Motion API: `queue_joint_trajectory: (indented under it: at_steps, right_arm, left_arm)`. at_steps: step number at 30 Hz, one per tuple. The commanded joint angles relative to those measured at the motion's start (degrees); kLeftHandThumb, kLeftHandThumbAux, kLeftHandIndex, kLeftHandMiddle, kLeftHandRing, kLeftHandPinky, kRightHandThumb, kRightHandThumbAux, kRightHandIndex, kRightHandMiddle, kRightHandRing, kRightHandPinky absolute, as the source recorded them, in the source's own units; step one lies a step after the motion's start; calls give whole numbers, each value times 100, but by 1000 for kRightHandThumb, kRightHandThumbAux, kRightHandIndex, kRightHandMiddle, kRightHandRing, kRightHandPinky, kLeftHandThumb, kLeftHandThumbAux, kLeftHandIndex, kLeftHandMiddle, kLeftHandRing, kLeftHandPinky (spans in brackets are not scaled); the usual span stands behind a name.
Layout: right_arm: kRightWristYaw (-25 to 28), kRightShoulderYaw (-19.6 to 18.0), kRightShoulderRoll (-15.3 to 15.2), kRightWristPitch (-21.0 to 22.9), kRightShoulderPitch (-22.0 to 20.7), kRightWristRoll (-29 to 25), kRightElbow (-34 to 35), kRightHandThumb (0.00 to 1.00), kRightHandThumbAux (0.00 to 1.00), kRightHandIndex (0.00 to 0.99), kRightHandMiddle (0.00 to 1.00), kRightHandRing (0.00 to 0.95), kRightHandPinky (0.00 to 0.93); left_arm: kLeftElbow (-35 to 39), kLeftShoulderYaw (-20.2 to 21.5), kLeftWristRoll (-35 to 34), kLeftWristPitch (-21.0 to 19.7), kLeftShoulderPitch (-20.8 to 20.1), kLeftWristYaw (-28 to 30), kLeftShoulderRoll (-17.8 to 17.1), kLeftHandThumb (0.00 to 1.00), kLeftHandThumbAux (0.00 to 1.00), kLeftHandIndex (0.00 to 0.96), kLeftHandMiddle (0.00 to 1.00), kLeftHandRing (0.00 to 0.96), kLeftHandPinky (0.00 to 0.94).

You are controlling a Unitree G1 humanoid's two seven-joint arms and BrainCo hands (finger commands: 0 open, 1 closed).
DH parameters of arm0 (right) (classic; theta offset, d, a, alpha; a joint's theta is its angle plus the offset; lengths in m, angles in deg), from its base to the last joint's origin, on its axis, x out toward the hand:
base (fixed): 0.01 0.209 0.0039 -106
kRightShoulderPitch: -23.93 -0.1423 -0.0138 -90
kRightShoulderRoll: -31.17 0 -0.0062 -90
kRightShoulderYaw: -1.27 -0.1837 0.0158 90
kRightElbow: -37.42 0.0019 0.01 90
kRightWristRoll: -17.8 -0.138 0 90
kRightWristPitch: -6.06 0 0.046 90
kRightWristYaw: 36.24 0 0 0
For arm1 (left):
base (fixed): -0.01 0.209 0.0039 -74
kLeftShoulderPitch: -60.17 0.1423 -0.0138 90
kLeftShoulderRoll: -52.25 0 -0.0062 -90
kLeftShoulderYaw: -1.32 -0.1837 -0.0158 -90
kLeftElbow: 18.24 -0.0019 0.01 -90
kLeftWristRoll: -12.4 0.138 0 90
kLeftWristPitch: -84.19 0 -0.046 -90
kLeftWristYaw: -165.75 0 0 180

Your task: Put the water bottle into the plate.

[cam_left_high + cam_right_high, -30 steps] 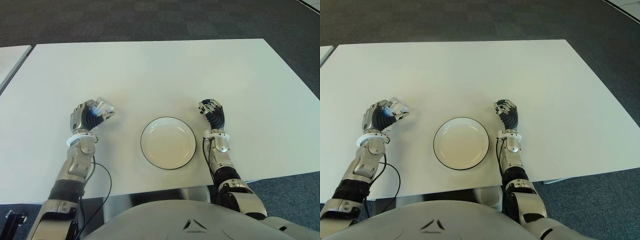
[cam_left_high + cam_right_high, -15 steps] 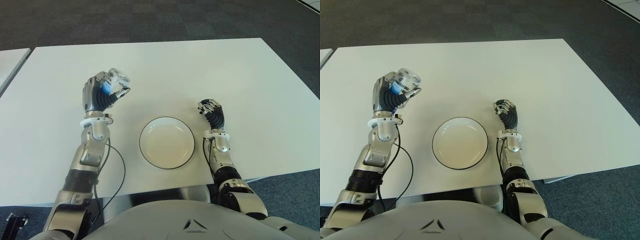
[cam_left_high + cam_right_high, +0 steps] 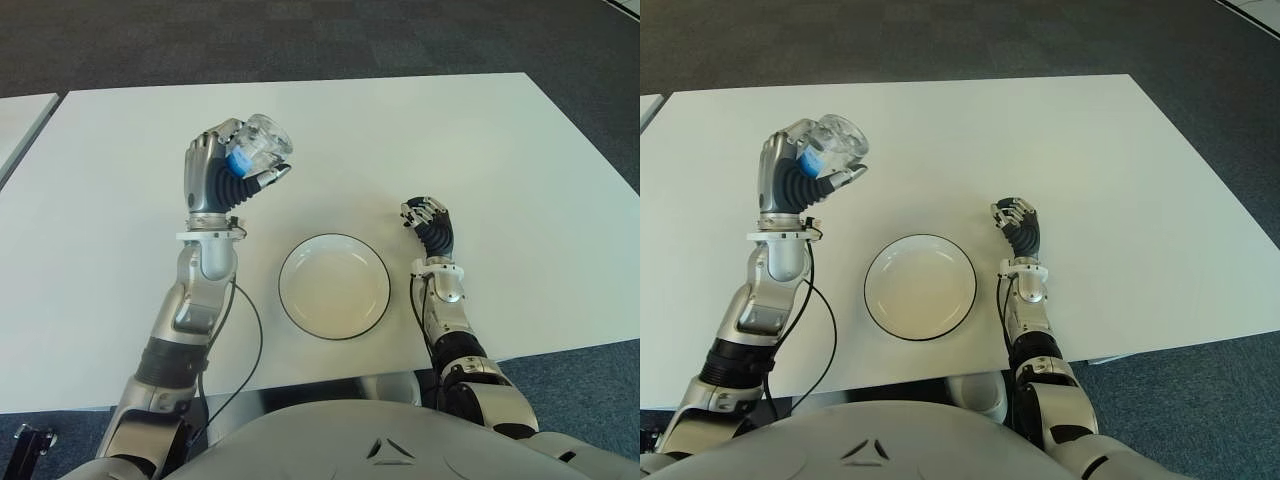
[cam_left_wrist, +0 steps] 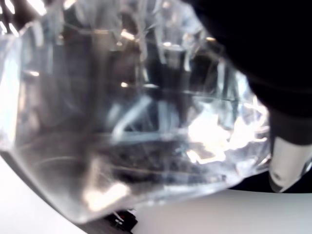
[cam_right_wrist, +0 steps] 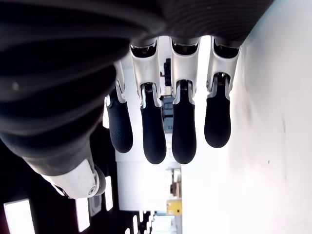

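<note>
My left hand (image 3: pixel 232 165) is raised above the white table (image 3: pixel 400 140), its fingers shut on a clear water bottle (image 3: pixel 258 144) with a blue label. The bottle (image 4: pixel 131 107) fills the left wrist view. A white plate (image 3: pixel 334 286) with a dark rim lies near the table's front edge, down and to the right of that hand; nothing lies in it. My right hand (image 3: pixel 428 222) shows just right of the plate, fingers (image 5: pixel 156 126) loosely curled and holding nothing.
The edge of a second white table (image 3: pixel 20 120) shows at the far left. Dark carpet (image 3: pixel 300 40) lies beyond the table. A black cable (image 3: pixel 245 340) hangs along my left forearm.
My left hand has lifted the bottle off the table, moving it up and to the right, nearer the plate. The right hand has stayed where it was.
</note>
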Motion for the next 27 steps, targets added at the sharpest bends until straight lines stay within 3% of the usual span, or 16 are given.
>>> queue_joint_trajectory:
  at_steps: [1, 7, 13, 22, 27]
  right_arm:
    - [38, 3, -6, 118, -20, -19, -37, 708, 729, 429, 485, 500, 549]
    - [43, 19, -27, 132, -62, 16, -85, 708, 729, 429, 484, 502, 555]
    - [84, 4, -14, 105, -87, -24, -120, 708, 728, 429, 487, 505, 555]
    - [52, 13, 8, 63, -65, 4, -94, 709, 728, 430, 490, 510, 559]
    - [52, 22, 24, 80, -30, 7, -42, 709, 728, 430, 491, 511, 557]
  left_arm:
    - [21, -244, 372, 240, 62, -147, 42, 751, 696, 443, 891, 886, 837]
    - [-406, -556, 856, 717, -187, -149, -225, 752, 695, 444, 892, 887, 857]
    - [-560, -1012, 1108, 850, -58, 125, -198, 750, 695, 444, 893, 881, 856]
    - [-560, -1367, 1071, 956, 3, 688, -291, 745, 697, 443, 881, 878, 861]
    - [-1076, -1580, 1244, 1210, -102, 543, -370, 744, 697, 443, 878, 878, 869]
